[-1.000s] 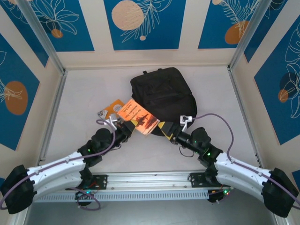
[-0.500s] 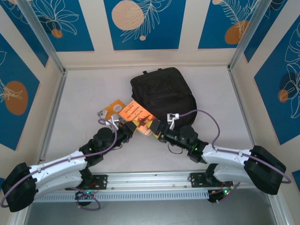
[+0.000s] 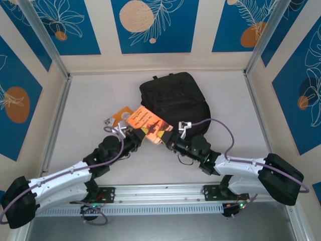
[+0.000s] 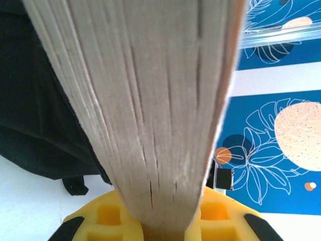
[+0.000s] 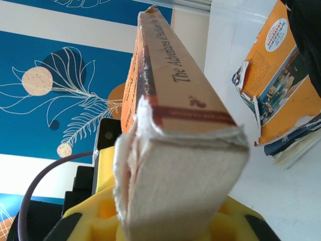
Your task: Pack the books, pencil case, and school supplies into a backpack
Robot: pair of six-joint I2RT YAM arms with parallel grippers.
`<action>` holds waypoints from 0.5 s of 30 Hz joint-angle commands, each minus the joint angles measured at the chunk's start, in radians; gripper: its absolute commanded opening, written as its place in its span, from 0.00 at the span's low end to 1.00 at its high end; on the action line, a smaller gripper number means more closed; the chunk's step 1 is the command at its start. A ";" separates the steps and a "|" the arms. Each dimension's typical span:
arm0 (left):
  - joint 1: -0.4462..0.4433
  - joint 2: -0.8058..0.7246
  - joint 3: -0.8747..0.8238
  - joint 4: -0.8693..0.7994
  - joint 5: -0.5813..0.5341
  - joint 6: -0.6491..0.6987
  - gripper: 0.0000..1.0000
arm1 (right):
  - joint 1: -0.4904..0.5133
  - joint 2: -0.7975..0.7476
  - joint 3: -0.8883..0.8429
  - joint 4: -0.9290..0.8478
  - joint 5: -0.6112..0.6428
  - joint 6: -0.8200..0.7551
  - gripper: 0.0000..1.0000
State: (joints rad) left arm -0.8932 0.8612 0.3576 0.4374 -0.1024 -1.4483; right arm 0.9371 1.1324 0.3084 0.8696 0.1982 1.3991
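Observation:
An orange paperback book is held up between both arms, just in front of the black backpack. My left gripper is shut on its left end; the page edges run out from between the yellow jaws, with the backpack to their left. My right gripper is shut on the opposite end, and the book's spine and page block rise from its jaws. A second orange book lies on the table to the left, on top of other books. The pencil case is out of view.
The white table is walled by blue-and-cream panels with aluminium posts. The backpack lies flat at the centre back. Bare table lies left and right of it. A purple cable loops over the right arm.
The right arm swung left to the lifted orange book and its jaws went from wide open to closed on the book's near end. The left arm kept its grip, barely moving.

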 commanded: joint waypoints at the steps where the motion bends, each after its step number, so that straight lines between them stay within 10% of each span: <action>1: -0.006 -0.028 0.076 -0.149 0.052 0.118 0.11 | 0.000 -0.085 0.007 -0.014 0.087 -0.067 0.00; 7: -0.006 0.100 0.369 -0.525 0.249 0.548 0.71 | -0.067 -0.429 0.091 -0.598 0.157 -0.263 0.00; 15: -0.020 0.406 0.833 -1.104 0.187 1.037 0.82 | -0.323 -0.816 0.183 -1.191 0.161 -0.394 0.00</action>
State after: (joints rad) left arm -0.8974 1.2076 1.0943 -0.3698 0.0925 -0.6758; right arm 0.6685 0.3805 0.4385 -0.0452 0.3229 1.1011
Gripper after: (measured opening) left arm 0.809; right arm 0.205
